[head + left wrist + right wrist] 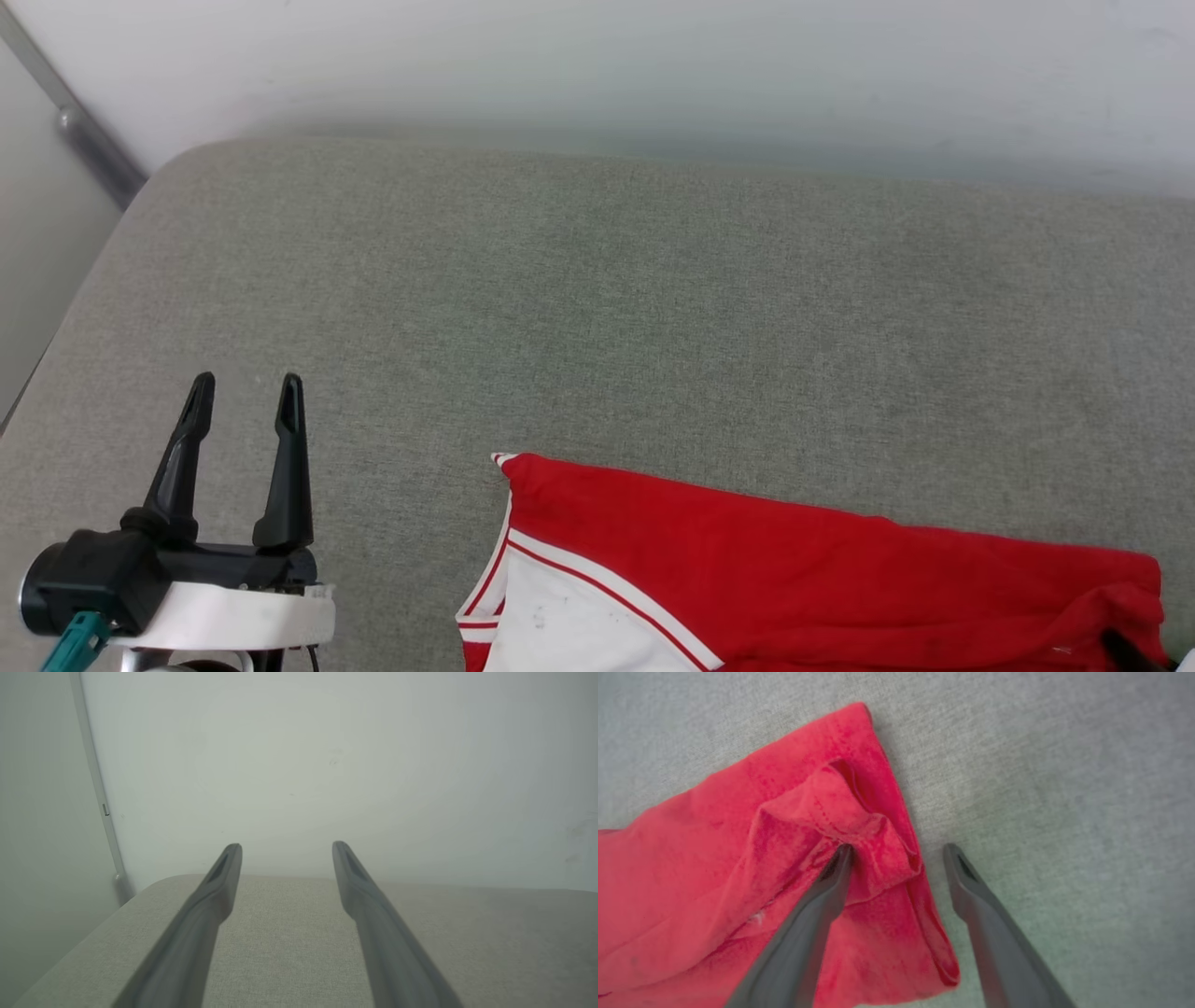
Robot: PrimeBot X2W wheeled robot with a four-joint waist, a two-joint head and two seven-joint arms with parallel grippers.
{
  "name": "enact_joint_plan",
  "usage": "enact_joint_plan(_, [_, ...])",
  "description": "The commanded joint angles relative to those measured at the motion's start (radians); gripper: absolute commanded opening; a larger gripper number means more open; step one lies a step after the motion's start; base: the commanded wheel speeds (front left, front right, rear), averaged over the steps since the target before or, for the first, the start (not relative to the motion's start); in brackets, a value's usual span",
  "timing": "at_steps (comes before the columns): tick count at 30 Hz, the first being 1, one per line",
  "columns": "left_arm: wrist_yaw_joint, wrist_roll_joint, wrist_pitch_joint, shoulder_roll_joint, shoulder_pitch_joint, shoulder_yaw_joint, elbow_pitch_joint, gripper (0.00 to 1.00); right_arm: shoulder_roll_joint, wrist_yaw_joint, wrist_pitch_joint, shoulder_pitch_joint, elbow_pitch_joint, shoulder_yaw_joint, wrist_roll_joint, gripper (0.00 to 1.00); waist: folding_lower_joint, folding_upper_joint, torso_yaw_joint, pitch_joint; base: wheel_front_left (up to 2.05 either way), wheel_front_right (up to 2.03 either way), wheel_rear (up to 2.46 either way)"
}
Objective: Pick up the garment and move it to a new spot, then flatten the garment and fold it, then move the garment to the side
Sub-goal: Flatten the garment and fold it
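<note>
Garment (822,579) is lying rumpled on the grey bench (653,308); right jaws are gaping wide, empty, straddling its red edge, left jaws are gaping empty well apart.

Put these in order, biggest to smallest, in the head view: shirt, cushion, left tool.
1. Cushion, biggest.
2. Shirt, next, partly cut off by the picture's edge.
3. Left tool, smallest, though probably nearest the camera.
</note>
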Motion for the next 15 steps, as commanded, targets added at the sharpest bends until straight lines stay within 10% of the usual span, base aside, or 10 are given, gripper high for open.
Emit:
enact_joint_plan(1, [-0.028,0.023,-0.004,-0.022,0.012,0.019,0.011,1.0,0.01,0.0,-0.009,-0.01,0.041,0.028,0.031,1.0,0.0,0.0,0.003,0.008,0.0,0.0,0.0])
enact_joint_plan(10, [-0.09,0.08,-0.004,-0.082,-0.003,0.063,0.042,1.0,0.008,0.002,-0.001,0.002,0.136,0.148,0.1,1.0,0.0,0.0,0.006,0.011,0.0,0.0,0.0])
enact_joint_plan(11, [-0.094,0.084,-0.004,-0.088,-0.004,0.067,0.046,1.0,0.004,0.003,-0.001,0.009,0.142,0.169,0.106,0.9,0.0,0.0,0.006,0.008,0.0,0.0,0.0])
enact_joint_plan(13, [-0.102,0.093,-0.004,-0.097,-0.002,0.073,0.051,1.0,-0.007,0.005,-0.009,0.021,0.155,0.201,0.106,0.0,0.0,0.0,0.004,0.001,0.0,0.0,0.0])
enact_joint_plan(15, [-0.108,0.101,-0.004,-0.103,0.0,0.078,0.057,1.0,-0.02,0.005,-0.031,0.024,0.16,0.215,0.11,0.0,0.0,0.0,0.003,-0.006,0.0,0.0,0.0])
